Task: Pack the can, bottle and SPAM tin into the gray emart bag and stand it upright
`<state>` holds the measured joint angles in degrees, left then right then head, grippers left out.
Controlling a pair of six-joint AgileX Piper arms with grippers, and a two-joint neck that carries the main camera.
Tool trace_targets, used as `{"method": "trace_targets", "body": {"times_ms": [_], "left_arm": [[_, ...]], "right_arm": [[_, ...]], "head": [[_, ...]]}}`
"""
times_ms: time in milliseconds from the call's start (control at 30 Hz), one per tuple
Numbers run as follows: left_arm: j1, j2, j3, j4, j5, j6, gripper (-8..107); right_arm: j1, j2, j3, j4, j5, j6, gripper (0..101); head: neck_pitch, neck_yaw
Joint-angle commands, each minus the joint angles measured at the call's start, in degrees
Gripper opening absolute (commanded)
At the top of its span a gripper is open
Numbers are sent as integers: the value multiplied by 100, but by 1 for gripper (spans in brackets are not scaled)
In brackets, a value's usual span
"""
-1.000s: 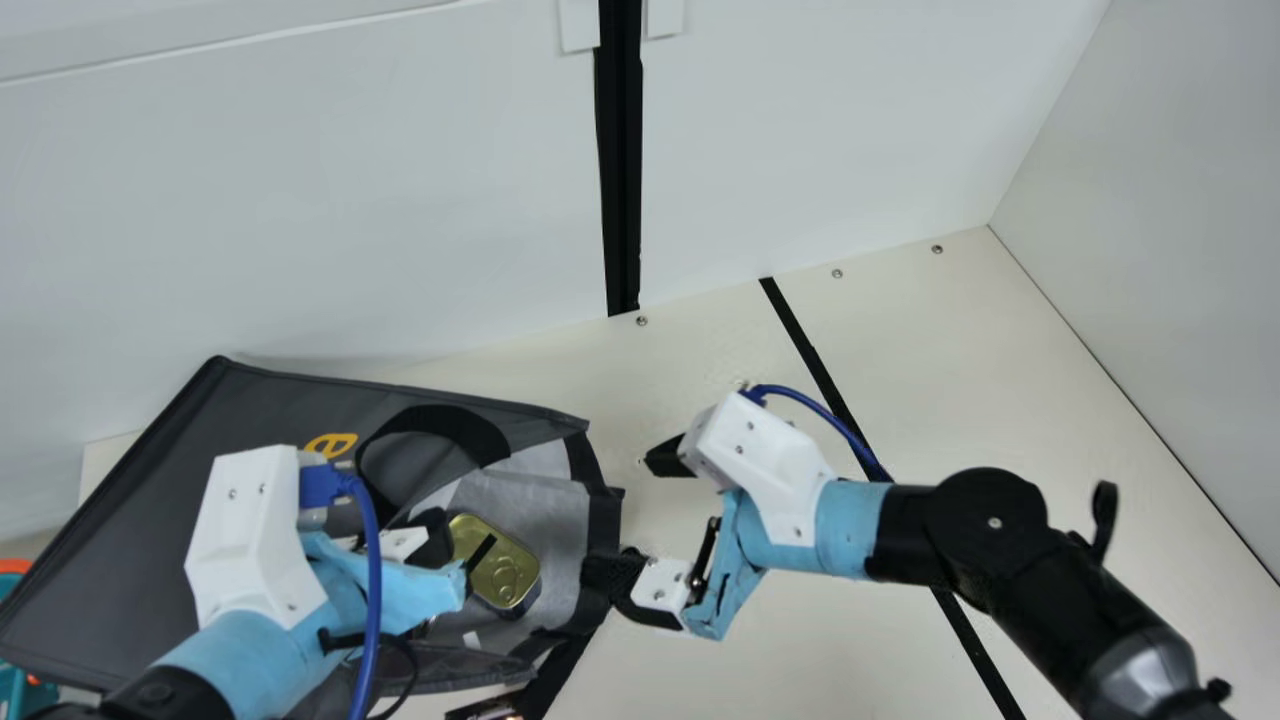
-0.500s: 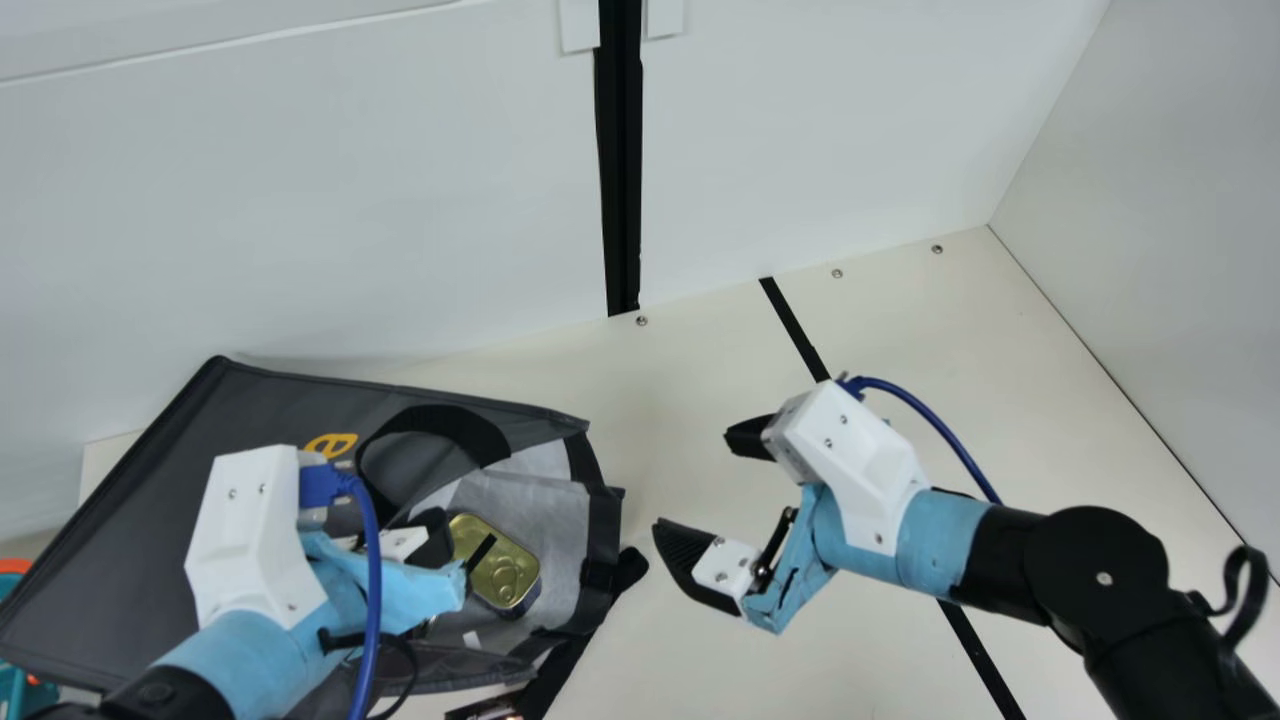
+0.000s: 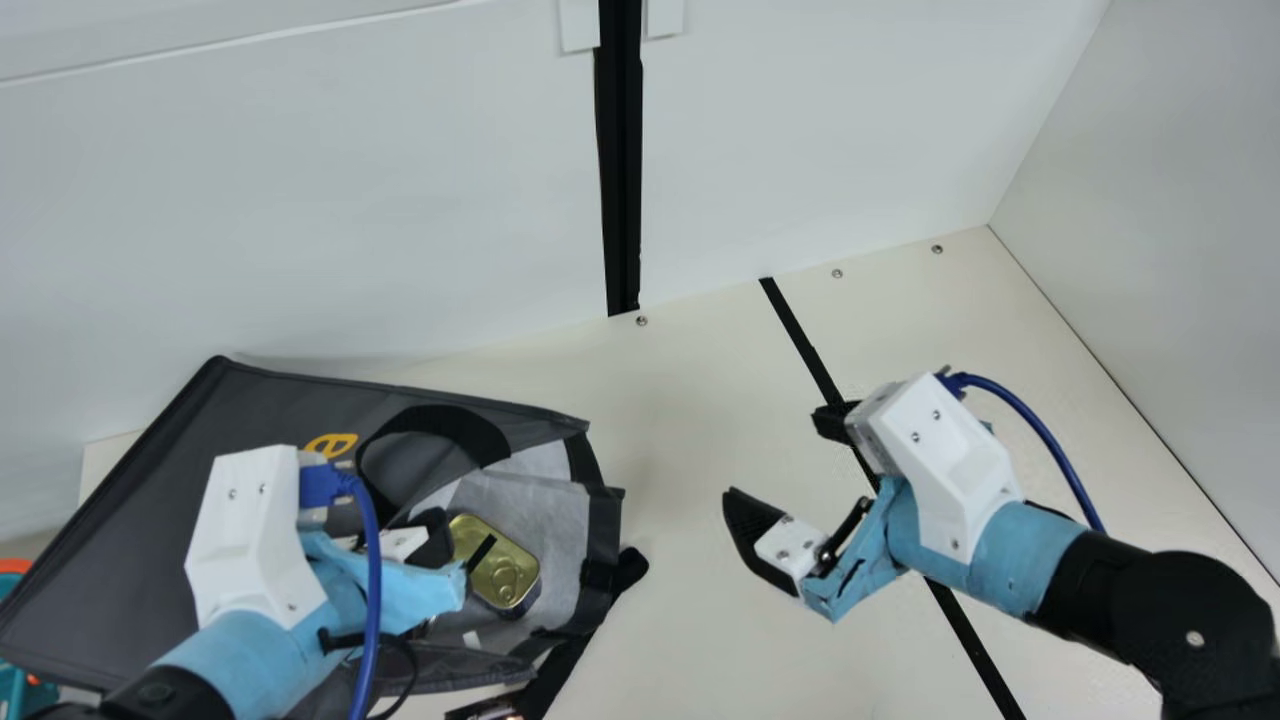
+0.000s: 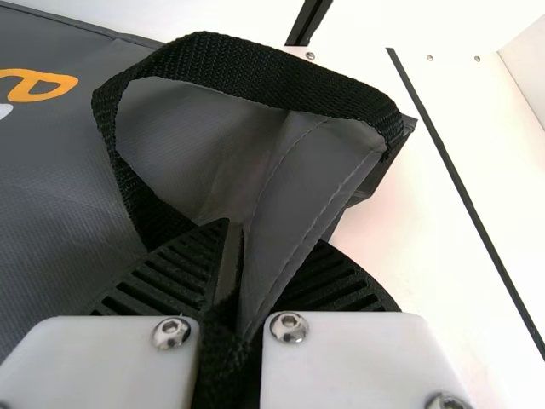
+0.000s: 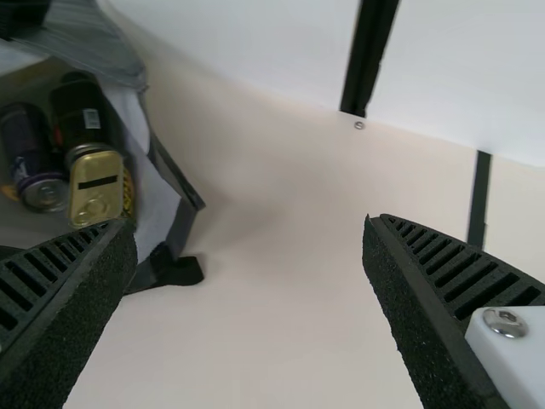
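In the main view the gray bag (image 3: 190, 500) lies on its side, mouth facing right. The gold-lidded SPAM tin (image 3: 495, 565) is inside the mouth. Beside the near handle, my left gripper (image 3: 436, 540) is at the bag's rim; in the left wrist view, my left gripper (image 4: 237, 281) is shut on gray fabric and black strap. My right gripper (image 3: 778, 455) stands open right of the bag, away from it. Ahead of my right gripper (image 5: 249, 225), the right wrist view has the dark can (image 5: 32, 149), the bottle (image 5: 78, 111) and the tin (image 5: 95, 187) together inside the bag.
A white wall (image 3: 300, 230) rises behind the cream table (image 3: 690, 640), with another at the right. Black tape (image 3: 800, 340) crosses the table. A teal and orange object (image 3: 15, 685) is at the left edge, and a dark item (image 3: 485, 708) at the bottom edge.
My right gripper has come off the black strap at the bag's mouth and moved right, still open; the strap's loose end lies beside the bag. The left arm and bag body have stayed put.
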<state>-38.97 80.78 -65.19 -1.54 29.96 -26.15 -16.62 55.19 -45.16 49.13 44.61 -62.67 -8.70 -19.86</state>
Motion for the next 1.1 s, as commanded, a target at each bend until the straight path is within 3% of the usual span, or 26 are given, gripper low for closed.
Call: {"method": "trace_targets", "body": {"times_ms": [0,633,1067], "left_arm": [[0,0,0,0,0,0,-8],[0,0,0,0,0,0,-8],[0,0,0,0,0,0,-8]], "right_arm": [[-58,-65,-4,-140,-52,125,95],[-708,-631,-272,-1807,-180,1711,95],[-1055,-933,-686,-3053,259,3011,95]], "head": [[-130,-14],[-130,-14],[-130,-14]]}}
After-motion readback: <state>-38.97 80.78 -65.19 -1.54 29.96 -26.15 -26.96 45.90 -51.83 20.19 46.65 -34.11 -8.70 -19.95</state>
